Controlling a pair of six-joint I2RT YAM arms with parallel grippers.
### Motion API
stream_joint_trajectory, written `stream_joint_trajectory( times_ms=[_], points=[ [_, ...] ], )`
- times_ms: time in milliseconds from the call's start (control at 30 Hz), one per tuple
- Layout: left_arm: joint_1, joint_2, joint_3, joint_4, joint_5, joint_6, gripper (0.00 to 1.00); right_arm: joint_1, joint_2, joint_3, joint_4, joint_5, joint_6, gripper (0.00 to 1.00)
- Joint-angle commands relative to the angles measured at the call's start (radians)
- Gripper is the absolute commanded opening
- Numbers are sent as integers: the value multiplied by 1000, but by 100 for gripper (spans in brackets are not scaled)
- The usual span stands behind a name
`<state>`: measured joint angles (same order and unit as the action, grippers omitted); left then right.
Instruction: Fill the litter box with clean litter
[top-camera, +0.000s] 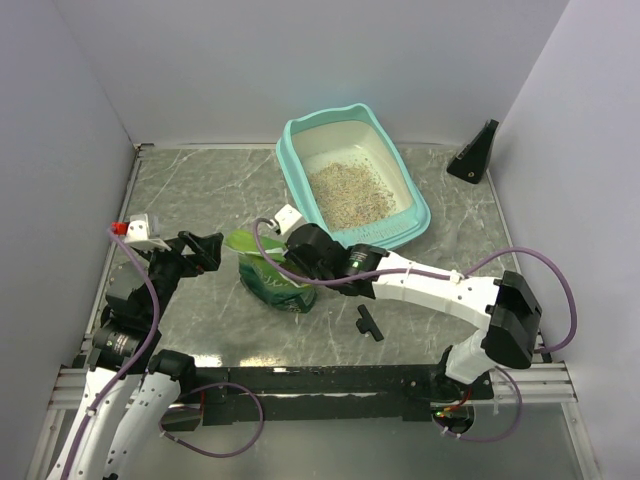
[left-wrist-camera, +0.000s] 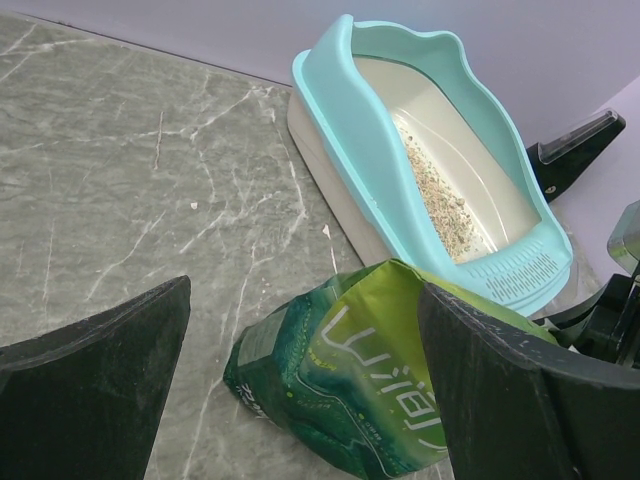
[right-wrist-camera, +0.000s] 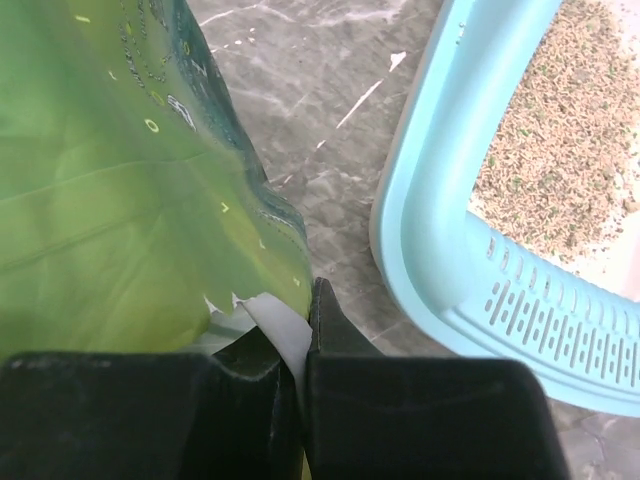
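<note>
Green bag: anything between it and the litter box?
Nothing visible. Only bare table separates the green bag from the litter box rim. The right gripper has its jaws shut on the bag's torn top; the small black part lies off that path.

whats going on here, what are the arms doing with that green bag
The right gripper is shut on the torn top edge of the green bag, which sits on the table just in front of the litter box. The left gripper is open beside the bag and holds nothing. A patch of clean litter already lies in the box, covering only part of the pan.
</note>
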<state>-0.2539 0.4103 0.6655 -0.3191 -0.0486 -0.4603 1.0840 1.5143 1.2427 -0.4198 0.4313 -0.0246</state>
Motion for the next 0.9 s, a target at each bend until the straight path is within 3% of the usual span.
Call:
stream_joint_trajectory(
  times_ms=[0,33,67,100,200,400,567,733,800,867],
  points=[
    [5,4,5,34,21,8,99,-6,-72,18,65,80,-3,1],
    [5,2,3,35,23,8,99,-6,-77,18,64,78,0,15],
    [5,2,3,35,23,8,99,-4,-85,20,62,64,5,20],
    [5,1,3,35,23,6,99,-6,-91,27,56,58,11,33],
    [5,1,3,35,26,5,99,-6,-123,61,27,21,22,47],
    [5,-1,5,31,26,2,99,-7,-219,176,-128,23,126,63],
    [5,-4,6,28,29,-1,99,-65,-350,169,-295,130,218,65],
    [7,7,13,15,32,-8,99,-289,-500,-34,-312,93,336,68],
    [8,12,14,14,41,-12,99,-380,-523,-122,-310,107,376,76],
    [8,13,16,15,41,-11,99,-482,-546,-181,-295,72,420,79]
  ],
)
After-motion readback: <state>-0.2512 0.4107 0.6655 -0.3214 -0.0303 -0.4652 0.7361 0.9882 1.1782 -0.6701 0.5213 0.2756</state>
